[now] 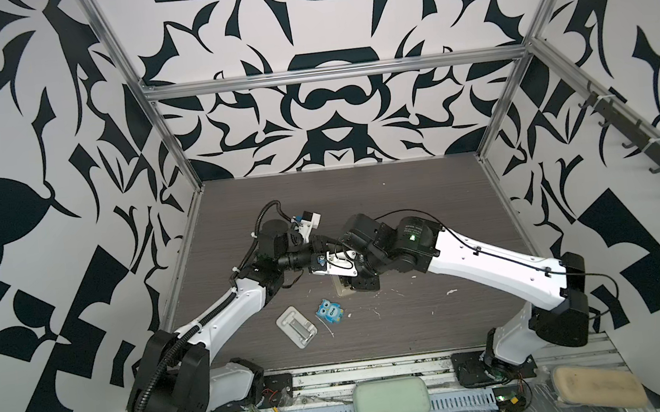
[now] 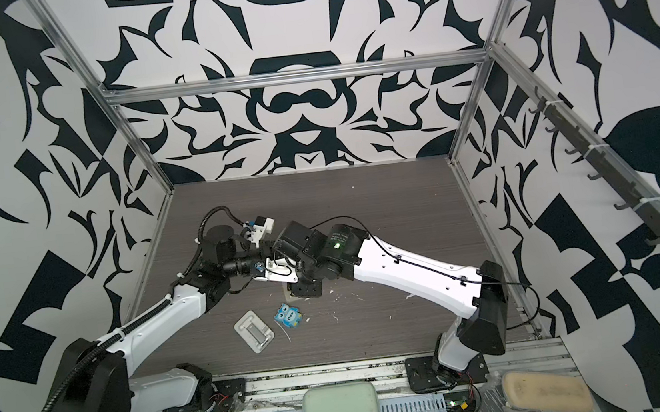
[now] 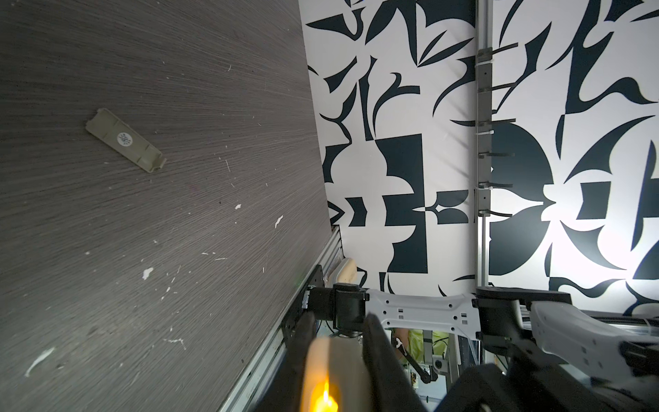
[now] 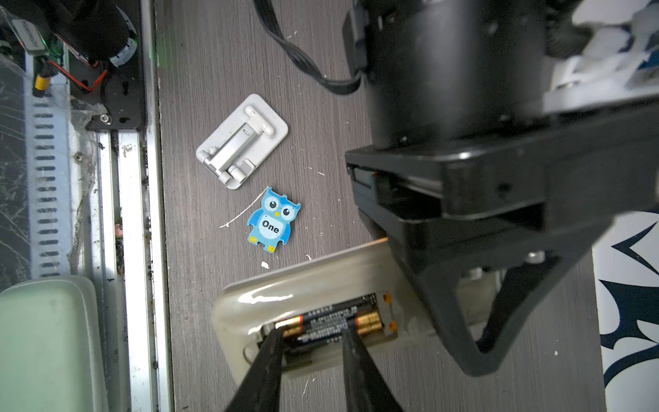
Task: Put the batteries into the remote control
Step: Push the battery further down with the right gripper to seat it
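Tabletop with handset and cells, read left to right. Near left of centre: white phone stand, folded flat. Just to its right: blue owl [image 4: 272, 224].

Right of and a little beyond the owl, above mid-table, the remote control [image 4: 313, 274] is held in the air, back up. The left gripper [image 3: 338, 331] is clamped across its thickness at the end away from the opening. The battery bay [image 4: 387, 303] is uncovered and both batteries [image 4: 331, 319] lie in it side by side, gold bands showing. Whether they are fully seated cannot be told.

The right gripper [image 4: 310, 337] is poised over the bay with its fingers a narrow gap apart along the cells, gripping nothing.

The battery cover [image 3: 124, 141] lies loose on the table [image 4: 214, 53], seen only in the left wrist view.

Handling, as judged: the cells are light, rigid, smooth and round, so they are apt to roll or slip, and are best pinched across the barrel at mid-length. The handset is a light, stiff, glossy shell, best held by its long edges clear of the bay.
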### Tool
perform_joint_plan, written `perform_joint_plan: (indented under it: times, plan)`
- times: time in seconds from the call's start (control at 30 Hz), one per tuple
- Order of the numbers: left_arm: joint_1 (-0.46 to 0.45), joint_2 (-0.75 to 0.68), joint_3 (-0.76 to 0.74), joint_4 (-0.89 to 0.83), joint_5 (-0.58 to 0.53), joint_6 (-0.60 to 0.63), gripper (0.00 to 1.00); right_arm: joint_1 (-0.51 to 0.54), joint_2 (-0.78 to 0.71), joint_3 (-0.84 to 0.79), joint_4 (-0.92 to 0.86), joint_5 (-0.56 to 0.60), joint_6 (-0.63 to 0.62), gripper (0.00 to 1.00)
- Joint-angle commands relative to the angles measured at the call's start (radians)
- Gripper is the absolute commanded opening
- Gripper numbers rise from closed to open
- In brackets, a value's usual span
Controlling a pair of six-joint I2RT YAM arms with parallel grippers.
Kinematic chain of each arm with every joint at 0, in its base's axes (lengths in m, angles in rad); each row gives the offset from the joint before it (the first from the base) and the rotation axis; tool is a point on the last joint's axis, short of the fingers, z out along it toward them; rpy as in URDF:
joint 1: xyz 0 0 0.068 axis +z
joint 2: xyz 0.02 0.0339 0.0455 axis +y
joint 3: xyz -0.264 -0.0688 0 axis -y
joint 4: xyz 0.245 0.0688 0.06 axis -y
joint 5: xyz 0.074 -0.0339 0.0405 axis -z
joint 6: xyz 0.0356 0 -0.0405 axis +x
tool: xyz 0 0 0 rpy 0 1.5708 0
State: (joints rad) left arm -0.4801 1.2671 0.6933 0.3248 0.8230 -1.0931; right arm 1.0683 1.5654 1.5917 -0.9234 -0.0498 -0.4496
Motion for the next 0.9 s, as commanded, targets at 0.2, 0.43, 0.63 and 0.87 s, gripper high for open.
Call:
perform_joint_plan:
  times: [0.2, 0.43, 0.63, 0.87]
  plan:
    - [-0.002, -0.011, 0.014, 0.009, 0.026, 0.002, 0.00, -0.014, -0.028, 0.016, 0.032, -0.019, 0.012, 0.23]
    - [-0.002, -0.022, 0.012, 0.000, 0.022, 0.004, 0.00, -0.016, 0.023, 0.010, 0.048, -0.009, 0.003, 0.19]
    - [-0.002, -0.028, 0.012, -0.001, 0.022, 0.004, 0.00, -0.016, 0.053, -0.008, 0.075, -0.008, 0.023, 0.18]
    - [-0.002, -0.037, 0.010, -0.008, 0.014, 0.006, 0.00, -0.017, 0.069, -0.048, 0.087, 0.014, 0.053, 0.16]
